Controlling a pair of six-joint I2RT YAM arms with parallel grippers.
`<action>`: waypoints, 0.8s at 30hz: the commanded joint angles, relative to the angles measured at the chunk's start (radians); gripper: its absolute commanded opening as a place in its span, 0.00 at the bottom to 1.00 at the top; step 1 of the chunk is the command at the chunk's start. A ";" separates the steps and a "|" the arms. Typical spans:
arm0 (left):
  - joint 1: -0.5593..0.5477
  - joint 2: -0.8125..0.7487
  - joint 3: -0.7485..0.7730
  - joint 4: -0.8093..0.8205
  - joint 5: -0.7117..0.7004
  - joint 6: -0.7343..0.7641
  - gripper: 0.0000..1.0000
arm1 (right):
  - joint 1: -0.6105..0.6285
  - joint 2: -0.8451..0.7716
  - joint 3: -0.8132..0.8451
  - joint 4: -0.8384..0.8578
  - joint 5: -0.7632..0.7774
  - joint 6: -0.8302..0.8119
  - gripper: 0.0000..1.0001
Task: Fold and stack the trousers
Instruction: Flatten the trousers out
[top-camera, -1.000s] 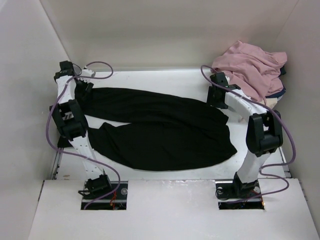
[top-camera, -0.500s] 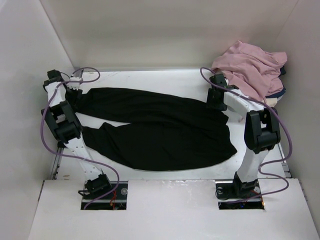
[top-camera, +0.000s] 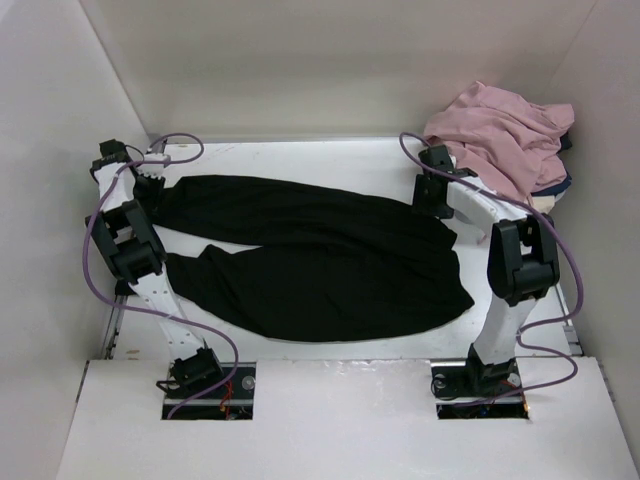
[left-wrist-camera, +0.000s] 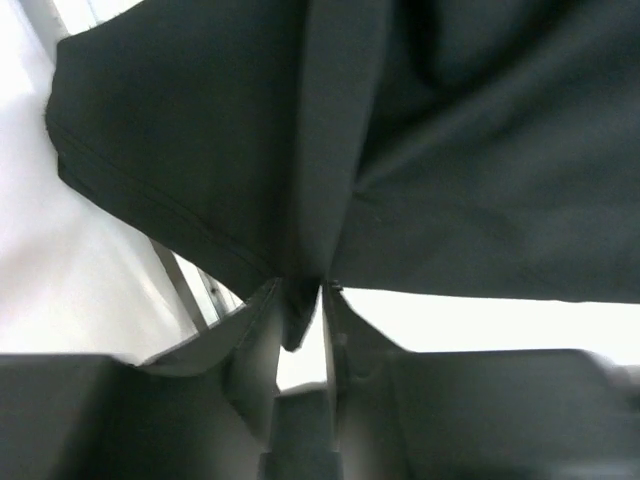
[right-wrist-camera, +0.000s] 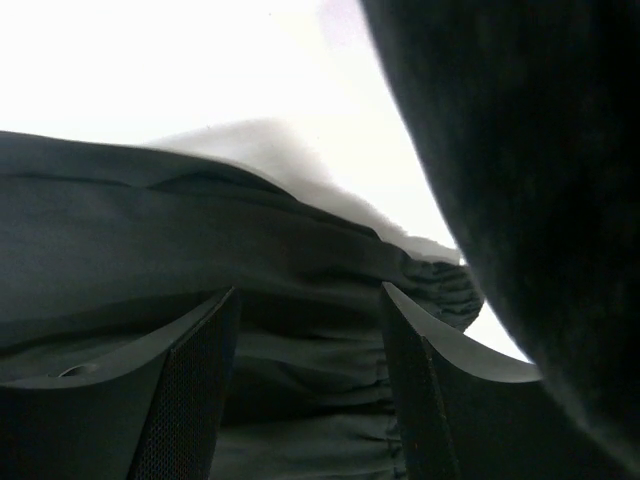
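The black trousers (top-camera: 320, 255) lie spread across the white table, both legs pointing left and the waist at the right. My left gripper (top-camera: 150, 178) is at the far leg's hem at the far left. In the left wrist view it (left-wrist-camera: 302, 292) is shut on a pinch of the black hem (left-wrist-camera: 200, 150). My right gripper (top-camera: 432, 205) is at the waist, at the right. In the right wrist view it (right-wrist-camera: 310, 300) is open, its fingers (right-wrist-camera: 195, 370) on either side of the gathered elastic waistband (right-wrist-camera: 300, 270), just above the cloth.
A dusty-pink garment (top-camera: 505, 135) is heaped at the back right corner, over a navy and cream cloth (top-camera: 555, 185). White walls enclose the table at the left, back and right. The near shelf edge (top-camera: 340, 365) runs in front of the trousers.
My left arm swung out to the left over the last second, then edged back right with the hem. My right arm has hardly moved.
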 joint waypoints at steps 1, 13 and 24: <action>0.003 0.039 0.060 0.010 -0.033 -0.003 0.13 | -0.011 0.013 0.058 0.039 0.003 -0.028 0.63; -0.007 -0.076 0.014 0.143 -0.109 -0.010 0.00 | -0.041 0.036 0.008 -0.067 -0.067 -0.071 0.81; -0.007 -0.108 0.022 0.148 -0.137 -0.012 0.00 | -0.050 0.153 0.003 -0.064 -0.044 -0.096 0.78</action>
